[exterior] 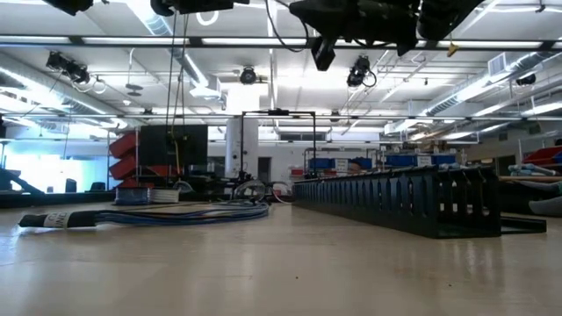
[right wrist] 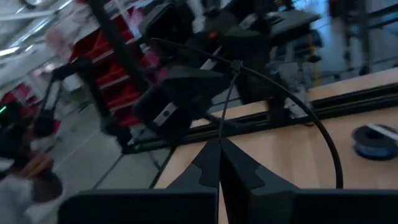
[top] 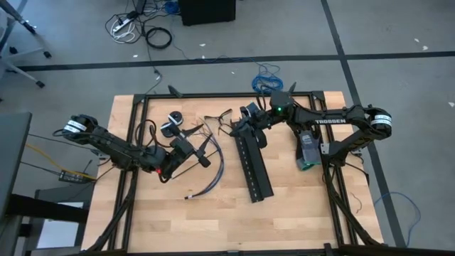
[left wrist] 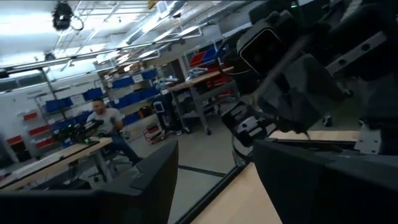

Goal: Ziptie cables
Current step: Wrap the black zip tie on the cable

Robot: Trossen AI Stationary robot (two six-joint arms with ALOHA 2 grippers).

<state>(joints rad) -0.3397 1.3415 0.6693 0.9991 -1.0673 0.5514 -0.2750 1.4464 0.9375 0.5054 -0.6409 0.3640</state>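
- On the wooden tabletop (top: 284, 213), left of centre, the left tool (top: 202, 153) hangs above the surface with its fingers (left wrist: 155, 186) apart; nothing is visible between them.
- Right tool (top: 238, 126) sits near the rear middle of the tabletop, at the far end of the wide black perforated strips (top: 254, 167).
- Right tool's fingers (right wrist: 214, 165) are pressed together on a ziptie (right wrist: 280, 99); the thin black strip rises from the fingertips and curves over in a loop with a small head at its top.
- The cables (top: 213, 174) lie flat on the tabletop between the left tool and the perforated strips, bent in an arc with one end toward the front.
- From table height the cable bundle (exterior: 176, 213) shows as a low bluish-grey run on the left, and the perforated strips (exterior: 413, 202) on the right.
- A small blue coil (right wrist: 373, 140) rests on the tabletop past the right tool.
- A seated person (left wrist: 109, 124) is visible at a bench in the room behind.
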